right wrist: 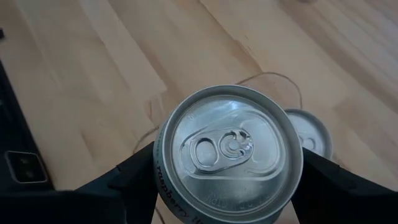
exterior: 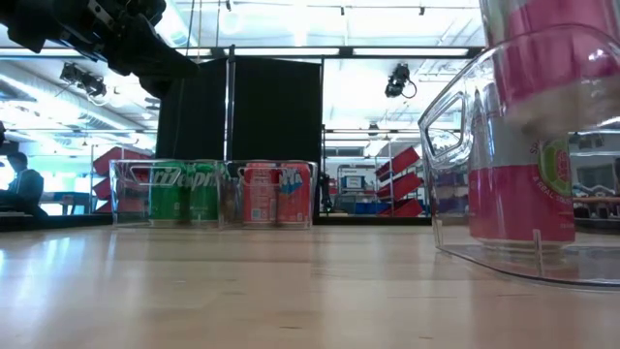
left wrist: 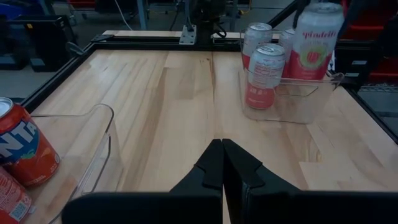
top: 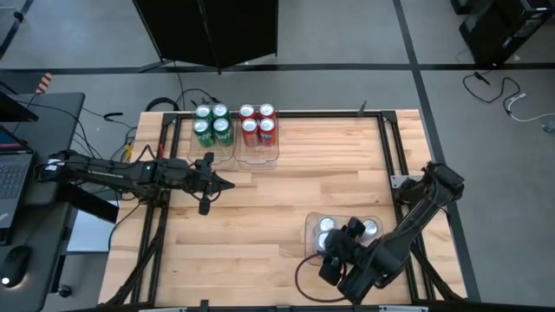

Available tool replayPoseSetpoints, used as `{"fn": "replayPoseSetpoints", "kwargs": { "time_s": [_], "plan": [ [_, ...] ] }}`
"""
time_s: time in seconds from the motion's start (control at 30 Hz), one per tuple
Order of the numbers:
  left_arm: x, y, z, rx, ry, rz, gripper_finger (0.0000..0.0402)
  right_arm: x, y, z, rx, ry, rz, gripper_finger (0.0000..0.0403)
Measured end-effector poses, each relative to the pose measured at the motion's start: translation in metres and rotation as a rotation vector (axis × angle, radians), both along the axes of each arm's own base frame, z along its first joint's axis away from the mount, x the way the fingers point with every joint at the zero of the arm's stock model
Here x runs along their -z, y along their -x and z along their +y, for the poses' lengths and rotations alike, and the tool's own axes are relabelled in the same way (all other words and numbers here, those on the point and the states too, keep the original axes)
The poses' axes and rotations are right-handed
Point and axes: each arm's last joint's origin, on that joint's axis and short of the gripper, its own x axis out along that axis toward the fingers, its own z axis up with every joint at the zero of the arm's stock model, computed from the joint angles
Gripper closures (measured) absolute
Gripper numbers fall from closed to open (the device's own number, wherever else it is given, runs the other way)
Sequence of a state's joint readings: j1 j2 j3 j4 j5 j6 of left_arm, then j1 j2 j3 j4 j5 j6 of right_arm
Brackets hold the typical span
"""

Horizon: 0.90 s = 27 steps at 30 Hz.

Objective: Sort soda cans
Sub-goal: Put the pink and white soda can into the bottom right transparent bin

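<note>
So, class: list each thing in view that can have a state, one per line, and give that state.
Left gripper: shut, empty, above bare table.
Right gripper: shut on a silver-grey can, over its tray.
Green cans: four upright in tray.
Red cans: four upright in tray.
Near tray: holds upright silver-grey cans.

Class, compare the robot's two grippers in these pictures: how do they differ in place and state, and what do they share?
The left gripper is shut and empty; the right gripper holds a silver-grey can between its fingers. The left gripper hangs over bare wood near the green cans and red cans; the right gripper is at the near clear tray. Both are dark and two-fingered.
</note>
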<state>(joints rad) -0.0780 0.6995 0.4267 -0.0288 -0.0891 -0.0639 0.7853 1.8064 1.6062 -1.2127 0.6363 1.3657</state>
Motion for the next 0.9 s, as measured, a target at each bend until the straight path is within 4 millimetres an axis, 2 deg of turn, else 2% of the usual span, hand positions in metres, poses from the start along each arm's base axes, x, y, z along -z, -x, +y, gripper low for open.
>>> {"fn": "replayPoseSetpoints", "kwargs": {
  "time_s": [0.17, 0.53, 0.73, 0.9],
  "plan": [
    [0.000, 0.000, 0.000, 0.000, 0.000, 0.001, 0.0401, 0.013, -0.005, 0.005, 0.004, 0.024, 0.027, 0.0126],
    [0.000, 0.000, 0.000, 0.000, 0.000, 0.003, 0.0401, 0.056, -0.014, 0.017, 0.053, 0.038, 0.139, 0.0126],
    [0.000, 0.000, 0.000, 0.000, 0.000, 0.003, 0.0401, 0.069, -0.016, 0.018, 0.063, 0.028, 0.143, 0.0126],
    [0.000, 0.000, 0.000, 0.001, -0.001, 0.001, 0.0401, 0.071, -0.016, 0.017, 0.080, 0.025, 0.143, 0.0126]
  ]
}}
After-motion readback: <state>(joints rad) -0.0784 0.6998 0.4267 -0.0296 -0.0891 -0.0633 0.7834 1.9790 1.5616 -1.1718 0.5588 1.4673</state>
